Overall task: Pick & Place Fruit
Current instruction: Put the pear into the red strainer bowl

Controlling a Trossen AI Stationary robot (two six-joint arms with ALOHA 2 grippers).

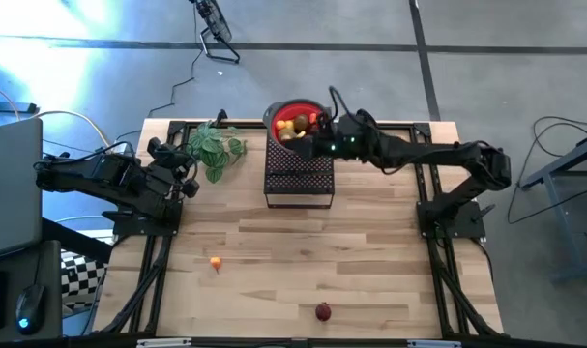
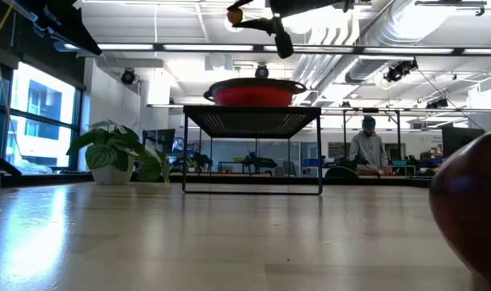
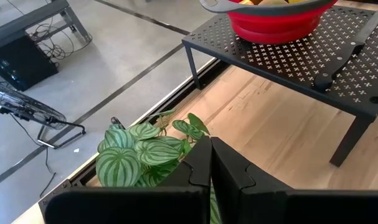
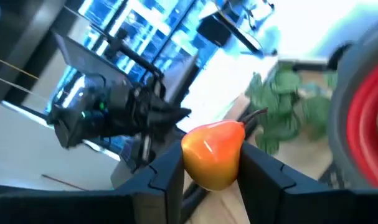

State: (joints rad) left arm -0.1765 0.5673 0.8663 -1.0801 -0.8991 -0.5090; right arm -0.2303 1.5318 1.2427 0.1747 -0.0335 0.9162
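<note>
Right end effector (image 4: 210,171) grips a small orange-yellow pear (image 4: 212,154) between its two dark fingers, closed partway on the fruit, and hangs just above the red bowl (image 1: 284,111) at the far middle of our bench (image 1: 370,261). We see that bowl standing on a black perforated metal stand (image 1: 299,179), and it already carries a heap of fruit (image 1: 295,124): yellow, orange and darker pieces piled together, too small for us to name one by one. From the low camera the pear (image 2: 235,14) shows above the bowl's rim (image 2: 254,89). On the stand's top, beside the bowl, lies a black-handled knife (image 3: 347,53).

Two pieces remain on the open boards: a tiny orange fruit (image 1: 216,261) toward the left side and a dark red ball (image 1: 323,311) near the front edge, well apart from each other and from the stand. That red ball looms at the edge of the low view (image 2: 471,202).

Our left end effector (image 3: 210,168) waits with its fingers pressed together beside a potted leafy plant (image 1: 214,147) at the bench's far left corner. Beyond the bench a person (image 2: 368,149) is seen in the room behind.
</note>
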